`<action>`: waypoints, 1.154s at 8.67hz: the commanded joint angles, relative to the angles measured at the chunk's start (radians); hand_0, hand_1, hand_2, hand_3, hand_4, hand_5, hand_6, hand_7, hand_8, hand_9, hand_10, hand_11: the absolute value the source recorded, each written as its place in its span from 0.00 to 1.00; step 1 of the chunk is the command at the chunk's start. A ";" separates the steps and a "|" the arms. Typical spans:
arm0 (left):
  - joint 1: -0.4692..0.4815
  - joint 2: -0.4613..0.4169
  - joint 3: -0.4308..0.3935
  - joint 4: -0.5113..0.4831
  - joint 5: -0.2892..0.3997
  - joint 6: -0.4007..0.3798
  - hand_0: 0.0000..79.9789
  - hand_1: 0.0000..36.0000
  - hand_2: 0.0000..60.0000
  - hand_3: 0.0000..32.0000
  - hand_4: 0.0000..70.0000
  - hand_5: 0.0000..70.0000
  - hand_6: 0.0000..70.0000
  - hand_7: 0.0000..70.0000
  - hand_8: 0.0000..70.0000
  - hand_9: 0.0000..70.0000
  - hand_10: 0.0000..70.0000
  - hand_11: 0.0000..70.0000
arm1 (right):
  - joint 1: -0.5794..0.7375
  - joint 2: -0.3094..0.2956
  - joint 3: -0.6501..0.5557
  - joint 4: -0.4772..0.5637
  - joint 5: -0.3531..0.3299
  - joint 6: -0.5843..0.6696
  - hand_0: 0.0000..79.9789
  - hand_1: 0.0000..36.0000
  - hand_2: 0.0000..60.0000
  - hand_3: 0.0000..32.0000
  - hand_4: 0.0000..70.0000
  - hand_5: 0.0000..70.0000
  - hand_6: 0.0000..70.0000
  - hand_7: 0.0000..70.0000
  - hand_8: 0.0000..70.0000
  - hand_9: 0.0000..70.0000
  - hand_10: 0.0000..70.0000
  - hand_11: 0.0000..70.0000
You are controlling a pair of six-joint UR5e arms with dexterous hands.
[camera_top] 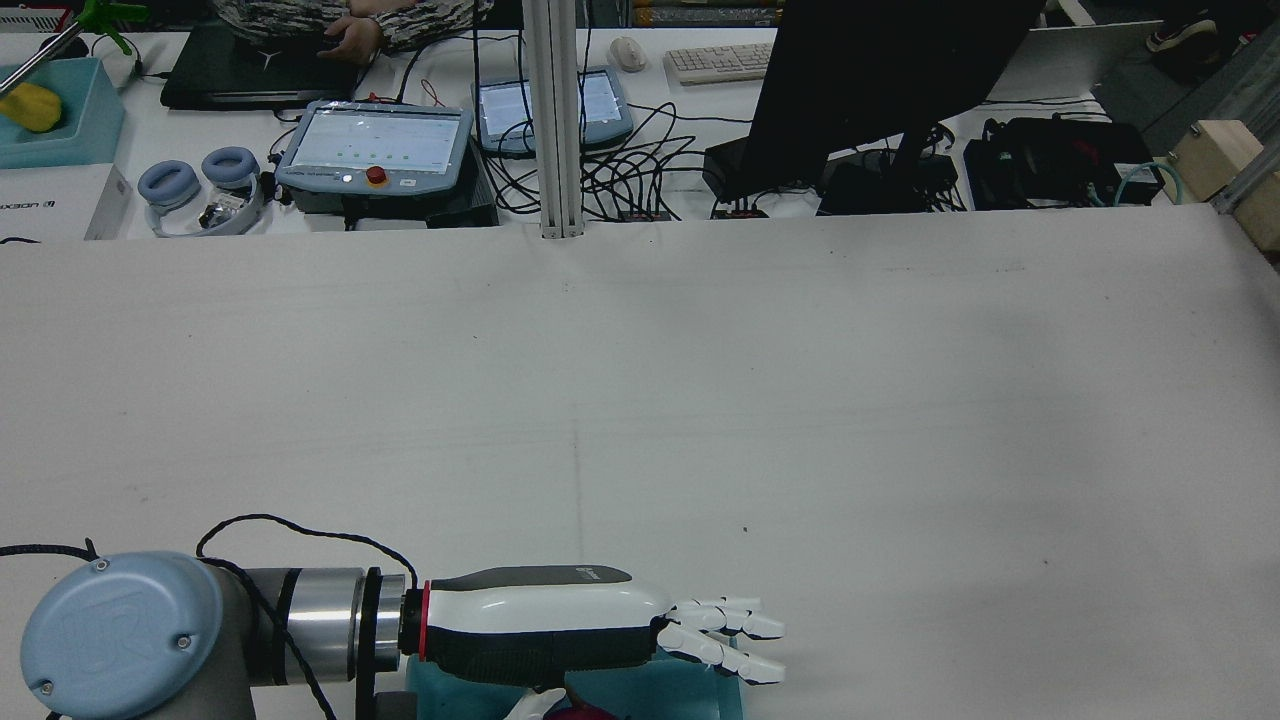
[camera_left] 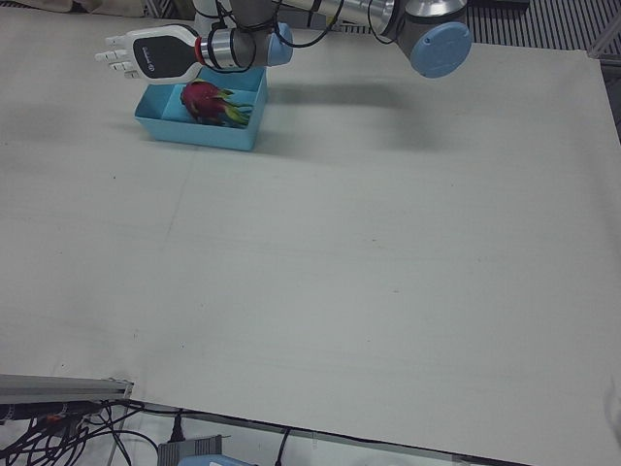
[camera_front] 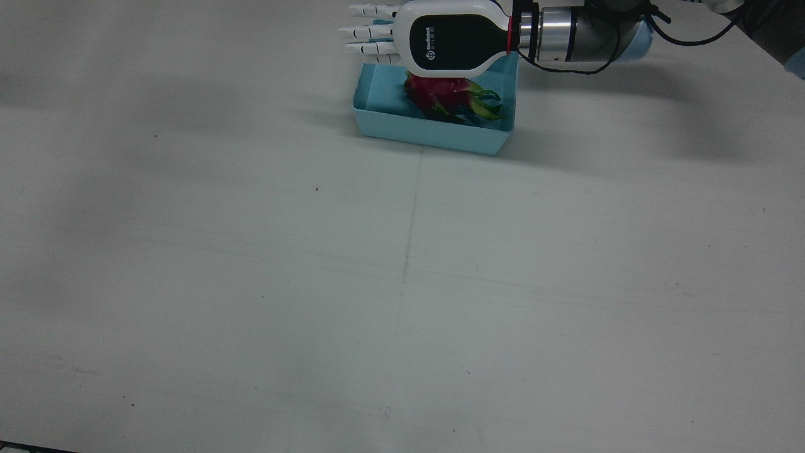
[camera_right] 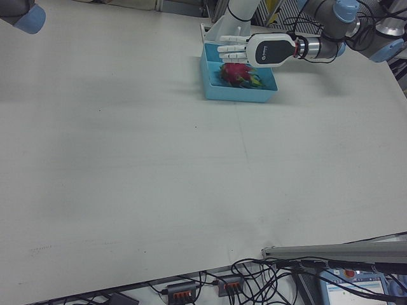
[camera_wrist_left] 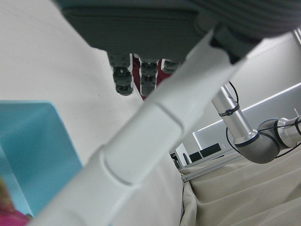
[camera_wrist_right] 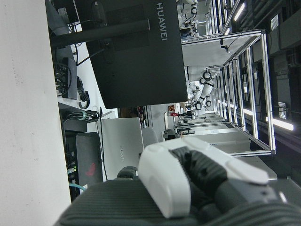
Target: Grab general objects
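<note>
A pink dragon fruit (camera_front: 449, 97) with green scales lies in a light blue bin (camera_front: 434, 135) near the robot's side of the table. My left hand (camera_front: 434, 38) hovers tilted on its side just above the fruit, palm turned toward my body, fingers straight and spread, holding nothing. The same hand shows in the rear view (camera_top: 600, 630), left-front view (camera_left: 150, 55) and right-front view (camera_right: 257, 47). The left hand view shows its fingers (camera_wrist_left: 141, 80) and the bin's wall (camera_wrist_left: 33, 150). My right hand (camera_wrist_right: 188, 183) shows only in its own view, too close to tell its pose.
The white table (camera_front: 402, 283) spreads wide in front of the bin. Beyond its far edge stand a black monitor (camera_top: 880, 80), control tablets (camera_top: 375, 145) and cables. A joint of the right arm (camera_right: 25, 14) sits at the right-front view's top left corner.
</note>
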 commanded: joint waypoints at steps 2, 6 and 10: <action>-0.189 0.083 0.075 -0.153 -0.026 -0.104 1.00 1.00 1.00 0.00 0.01 1.00 0.03 0.59 0.00 0.10 0.06 0.18 | 0.000 0.000 0.001 0.000 0.000 0.000 0.00 0.00 0.00 0.00 0.00 0.00 0.00 0.00 0.00 0.00 0.00 0.00; -0.531 0.164 0.444 -0.589 -0.059 -0.293 1.00 1.00 1.00 0.00 0.48 1.00 0.32 0.86 0.05 0.15 0.00 0.04 | 0.000 0.000 -0.001 0.000 0.000 0.000 0.00 0.00 0.00 0.00 0.00 0.00 0.00 0.00 0.00 0.00 0.00 0.00; -0.735 0.174 0.718 -0.776 -0.099 -0.272 1.00 1.00 1.00 0.00 0.79 1.00 0.56 1.00 0.10 0.22 0.14 0.28 | 0.000 0.000 -0.001 0.000 0.000 0.000 0.00 0.00 0.00 0.00 0.00 0.00 0.00 0.00 0.00 0.00 0.00 0.00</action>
